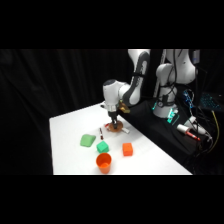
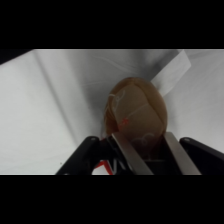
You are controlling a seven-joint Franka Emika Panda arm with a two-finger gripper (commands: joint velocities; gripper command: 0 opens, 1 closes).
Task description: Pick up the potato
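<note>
Pincer (image 2: 145,152) was right down on the potato (image 2: 136,112), and in the wrist view the two metal fingers (image 2: 131,156) ran up against the lower part of that brown oval, one on each side, narrowed onto it and gripping. Potato sat at the far middle of the white worktop (image 1: 70,145), directly under the arm's white wrist in the side view, where it showed as a brown oval reaching out on both sides of the finger ends. Whether it rested on the surface or hung just clear, I couldn't tell. A pale strip (image 2: 172,72) lay on the worktop just beyond it. Nearer the camera, well apart from the grasp, were a green flat piece (image 1: 88,140), a green block (image 1: 102,147), an orange block (image 1: 127,149) and an orange cup (image 1: 104,162).
</note>
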